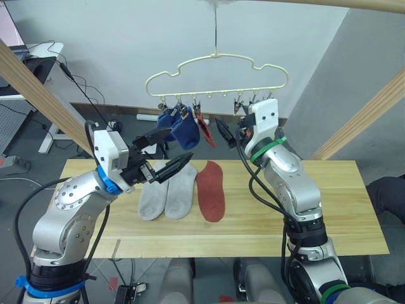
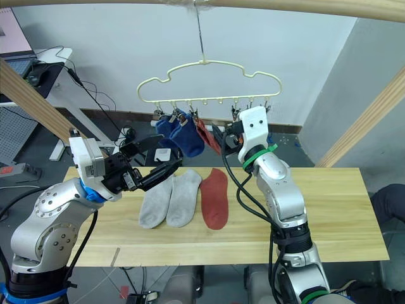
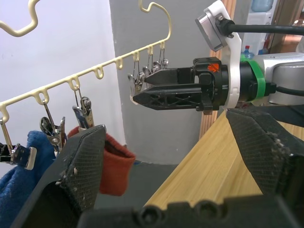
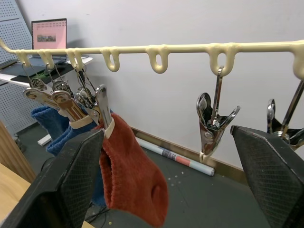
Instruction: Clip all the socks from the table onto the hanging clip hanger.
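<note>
Grey walls and a wooden pole frame are seen behind the desk (image 1: 329,209), on which three socks are left: two light grey socks (image 1: 168,193) and one rust red sock (image 1: 211,190). On the clip hanger (image 1: 215,69) two blue socks (image 1: 179,126) and a hung red sock (image 4: 133,175) are already clipped, so roughly half is judged done. Both the left gripper (image 1: 166,155) and right gripper (image 3: 142,90) are spread and empty.
</note>
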Tool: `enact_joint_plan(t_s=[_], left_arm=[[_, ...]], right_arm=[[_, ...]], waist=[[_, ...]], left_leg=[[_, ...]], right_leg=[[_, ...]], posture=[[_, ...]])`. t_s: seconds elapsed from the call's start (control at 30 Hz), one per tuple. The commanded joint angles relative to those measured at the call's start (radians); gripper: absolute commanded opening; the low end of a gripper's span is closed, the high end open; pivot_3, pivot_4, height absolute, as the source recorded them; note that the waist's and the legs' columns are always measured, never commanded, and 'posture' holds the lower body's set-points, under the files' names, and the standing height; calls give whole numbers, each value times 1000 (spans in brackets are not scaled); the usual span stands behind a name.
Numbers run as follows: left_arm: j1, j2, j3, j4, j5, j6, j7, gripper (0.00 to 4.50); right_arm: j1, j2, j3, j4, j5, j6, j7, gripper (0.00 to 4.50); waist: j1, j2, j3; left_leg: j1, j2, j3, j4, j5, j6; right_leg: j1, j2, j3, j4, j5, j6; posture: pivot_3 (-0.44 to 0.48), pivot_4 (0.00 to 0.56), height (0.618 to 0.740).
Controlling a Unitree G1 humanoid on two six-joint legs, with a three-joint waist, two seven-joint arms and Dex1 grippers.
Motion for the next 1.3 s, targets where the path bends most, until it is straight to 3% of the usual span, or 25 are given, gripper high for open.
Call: enact_joint_plan(t_s=[0.03, 1.3], left_arm=[[9, 5, 26, -45, -2, -16, 3, 4500], [20, -3, 3, -70, 0, 10, 47, 4500]], right_arm=[[-34, 19, 1, -10, 24, -34, 2, 4468], [-120, 50, -24, 99, 54, -83, -21, 4468]], waist=[[0, 0, 0], [0, 0, 0]], left_leg=[[0, 0, 0, 0, 0, 0], [-2, 1, 1, 1, 2, -1]], right_leg=[[-1, 0, 0, 0, 0, 0], [-5, 0, 0, 3, 0, 0]], posture=[[119, 260, 740], [125, 268, 740]])
